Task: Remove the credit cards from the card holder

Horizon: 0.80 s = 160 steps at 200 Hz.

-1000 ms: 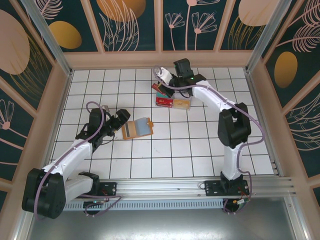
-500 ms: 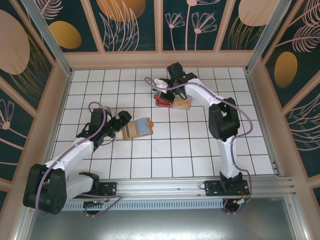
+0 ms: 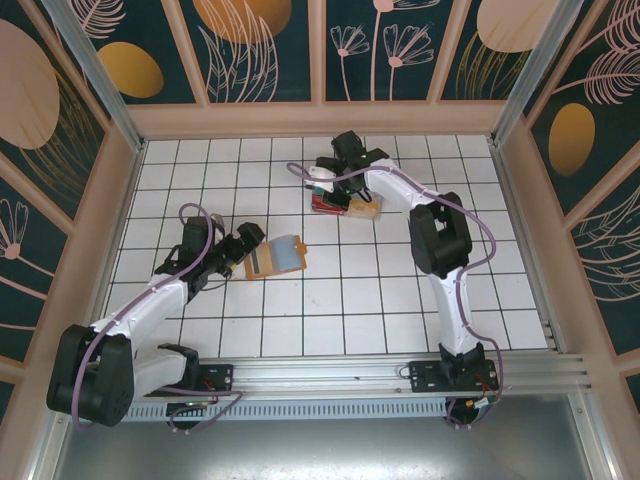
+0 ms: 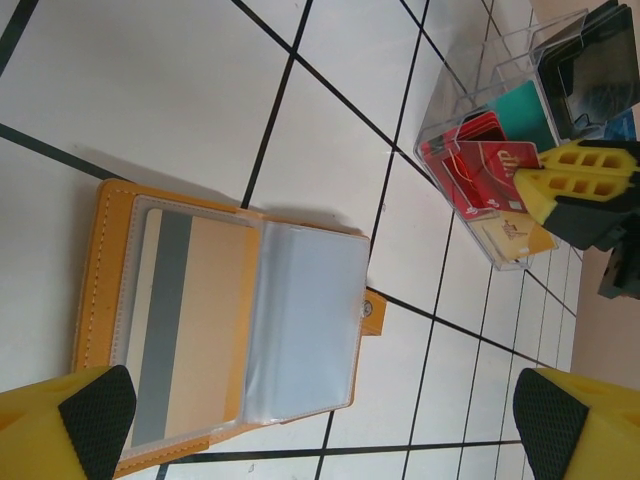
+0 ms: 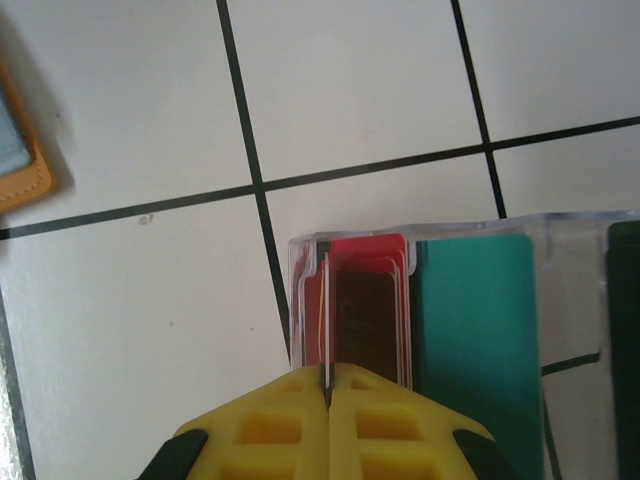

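Left wrist view: the tan-orange leather card holder [image 4: 110, 330] lies open on the white tiled table [image 4: 150, 80], one grey-striped tan card [image 4: 190, 320] still pocketed, left gripper [image 4: 320, 420] jaws wide apart. Right gripper [image 5: 327, 400] jaws pinch, seemingly, a thin red card [image 5: 322, 320] over a clear plastic tray [image 5: 560, 215] holding red cards [image 5: 365, 250].

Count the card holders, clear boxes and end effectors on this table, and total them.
card holder: 1
clear box: 1
end effectors: 2, the left end effector and the right end effector
total: 4
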Tool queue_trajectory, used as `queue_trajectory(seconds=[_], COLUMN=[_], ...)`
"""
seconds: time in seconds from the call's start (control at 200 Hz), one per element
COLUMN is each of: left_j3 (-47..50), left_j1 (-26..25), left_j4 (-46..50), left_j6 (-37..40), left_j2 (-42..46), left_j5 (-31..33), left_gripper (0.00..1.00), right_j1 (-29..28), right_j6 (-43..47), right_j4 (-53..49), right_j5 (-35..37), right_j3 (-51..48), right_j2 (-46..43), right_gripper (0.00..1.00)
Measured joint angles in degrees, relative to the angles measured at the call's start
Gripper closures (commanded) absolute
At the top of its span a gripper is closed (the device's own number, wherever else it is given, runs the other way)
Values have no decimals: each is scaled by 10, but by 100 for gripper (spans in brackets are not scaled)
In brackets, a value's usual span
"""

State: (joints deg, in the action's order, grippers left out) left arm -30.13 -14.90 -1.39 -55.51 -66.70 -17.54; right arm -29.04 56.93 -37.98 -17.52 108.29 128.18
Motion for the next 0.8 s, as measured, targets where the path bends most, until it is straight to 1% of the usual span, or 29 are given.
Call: queue_trajectory(seconds=[0.165,0.42,0.641,0.801], left_j3=[0,0,0,0], left_j1=[0,0,0,0], left_j4=[0,0,0,9], left_j6=[0,0,0,0], left_j2=[0,0,2,13], left_j5=[0,0,0,6], left_gripper=[1,1,1,1], right_j1=[0,0,0,0], right_j6=[-1,-4,-9,-37], right_j4=[-1,-3,-11,-12], right_j5=[9,15,16,9], right_j3=[2,18,37,43], right_j2=[3,9,14,10], right_gripper=[96,81,79,78])
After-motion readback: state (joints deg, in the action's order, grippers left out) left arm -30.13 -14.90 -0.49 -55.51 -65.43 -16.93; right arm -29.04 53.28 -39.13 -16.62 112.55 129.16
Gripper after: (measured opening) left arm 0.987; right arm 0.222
